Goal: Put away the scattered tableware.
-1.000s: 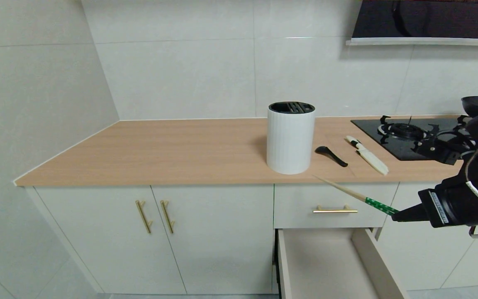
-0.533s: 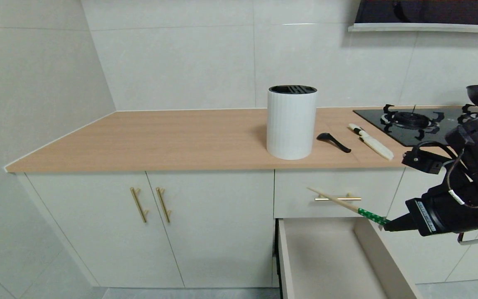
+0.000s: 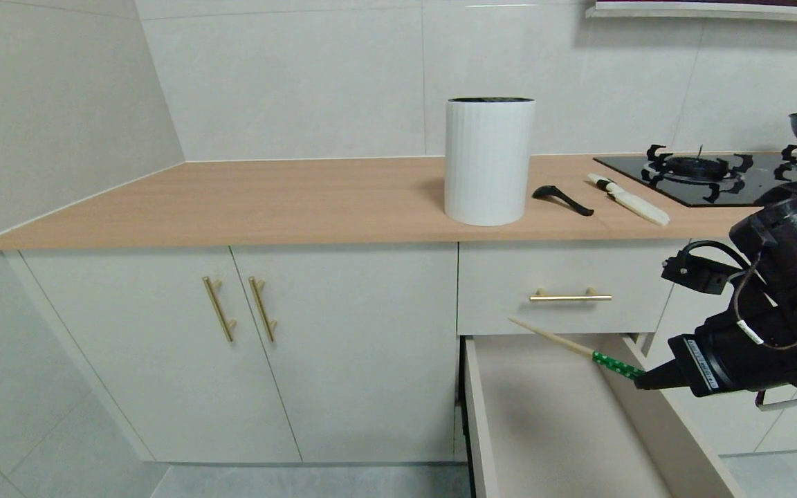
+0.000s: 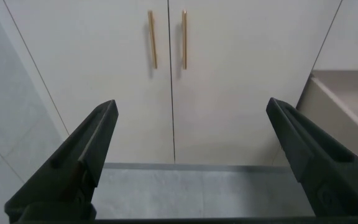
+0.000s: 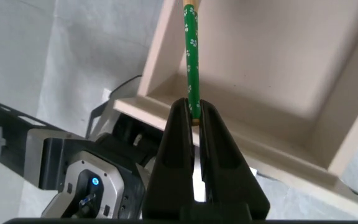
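Our left gripper hangs idle, jaws wide apart, facing the cabinet doors. On the woodgrain counter, the ribbed white holder, glossy black spoon and pale-bladed knife await collection. Our right gripper, clamped on the green-ended wooden chopsticks, angles them over the open drawer, presumably for dropping in.

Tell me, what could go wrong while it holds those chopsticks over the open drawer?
The right hand pinches the chopsticks only at their green end, so they might swivel or slip out. That hand sits about over the front panel of the open drawer, so a release now might tip them onto the floor.
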